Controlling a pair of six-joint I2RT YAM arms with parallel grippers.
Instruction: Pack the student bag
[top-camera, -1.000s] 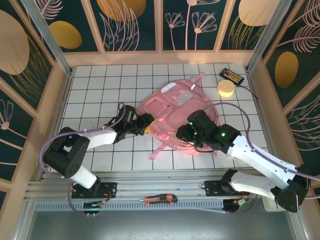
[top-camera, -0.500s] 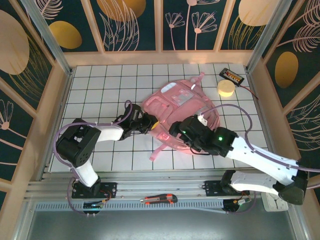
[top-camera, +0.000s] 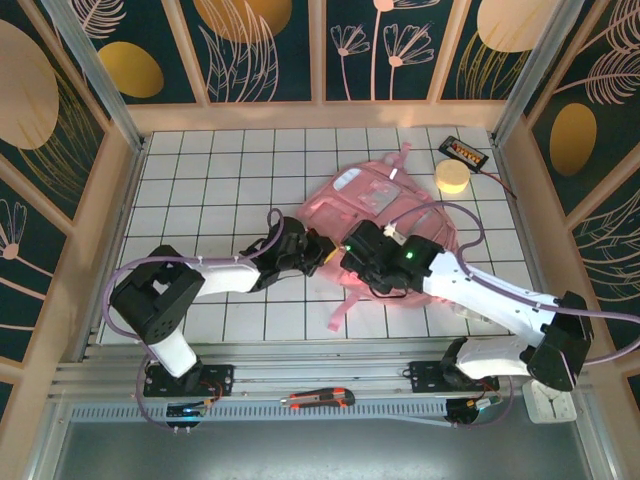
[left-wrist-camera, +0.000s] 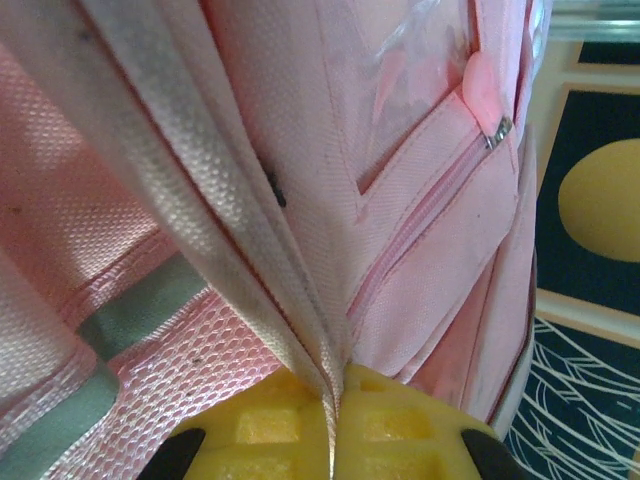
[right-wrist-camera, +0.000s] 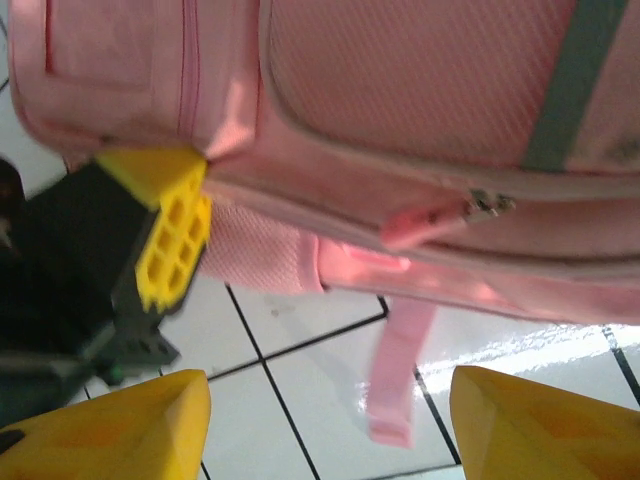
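The left gripper (left-wrist-camera: 333, 430) pinched the student bag (top-camera: 370, 195) by a seam in its jaws; the right gripper (right-wrist-camera: 325, 420), jaws wide, hung near the zipper pull (right-wrist-camera: 430, 222), probably needing a square grip.

White gridded table (top-camera: 200, 170), pink student bag (top-camera: 370, 195) lying centre-right, yellow round block (top-camera: 451, 177) and black battery pack (top-camera: 464, 153) near far-right corner.

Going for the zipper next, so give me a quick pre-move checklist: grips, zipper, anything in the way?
1. Left claw holding large pink fabric backpack: ok, shut on a fabric fold.
2. Right claw ready: ok, open, nothing between.
3. Pink zipper pull reachable: ok, just ahead.
4. Zipper open: cannot tell.
5. Path clear: not ok, pink webbing strap lies ahead between its fingers.
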